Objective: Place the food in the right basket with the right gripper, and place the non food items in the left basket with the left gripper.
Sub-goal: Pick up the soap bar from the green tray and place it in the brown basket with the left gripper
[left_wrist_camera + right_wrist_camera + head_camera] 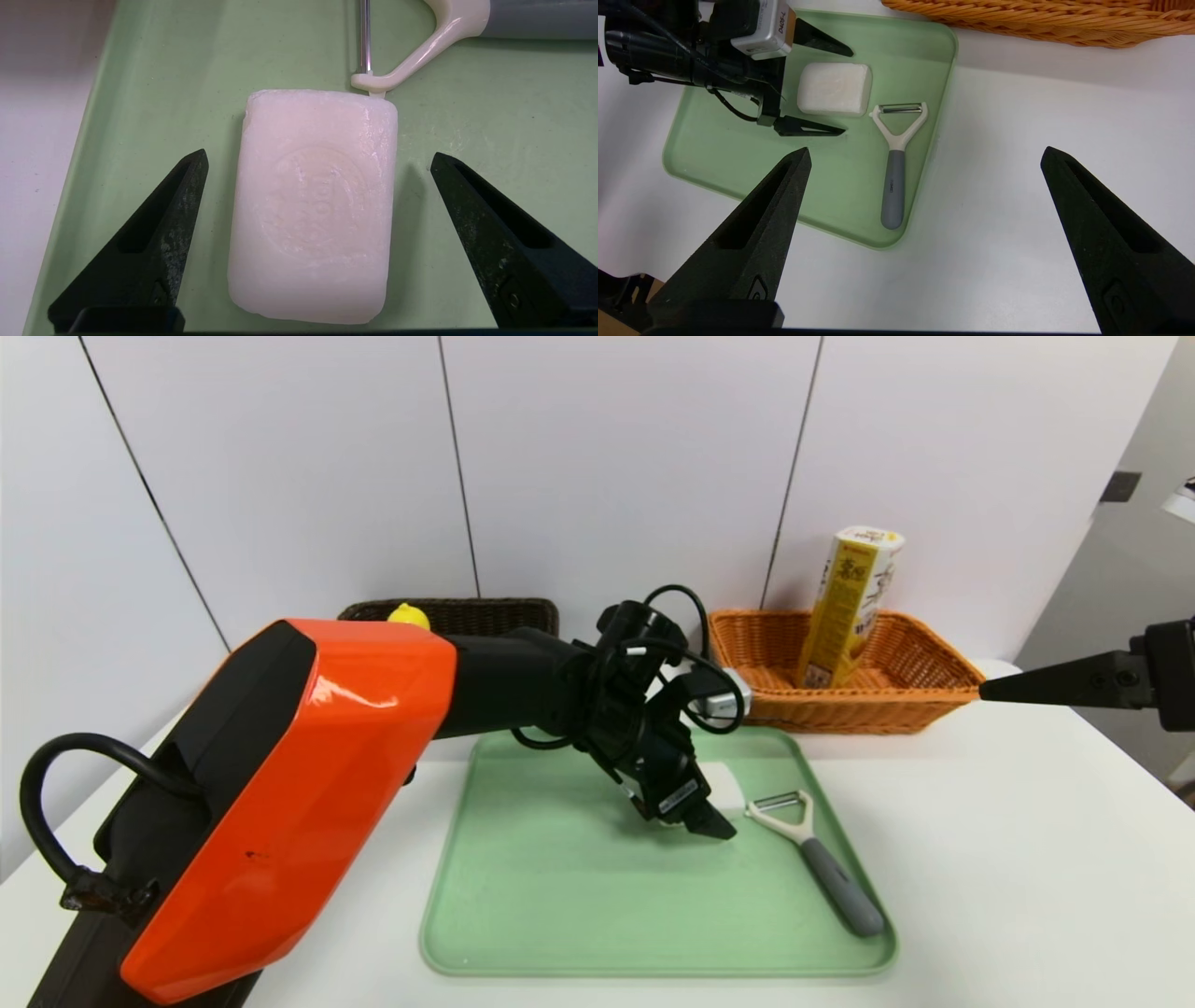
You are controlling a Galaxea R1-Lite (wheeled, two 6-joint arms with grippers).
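Note:
A white soap bar [313, 205] lies flat on the green tray [163, 93]. My left gripper [319, 158] is open, low over the tray, one finger on either side of the soap and clear of it. A peeler [420, 51] with a grey handle lies beside the soap, its head touching the soap's corner. In the head view the left gripper [714, 793] covers most of the soap [724, 782], with the peeler [812, 845] to its right. My right gripper [926, 151] hangs open and empty over bare table, right of the tray.
An orange wicker basket [840, 705] at the back right holds an upright yellow carton [850, 607]. A dark wicker basket [467, 614] stands at the back left with a yellow item [409, 614] showing in it. The left arm's orange shell [280, 803] fills the near left.

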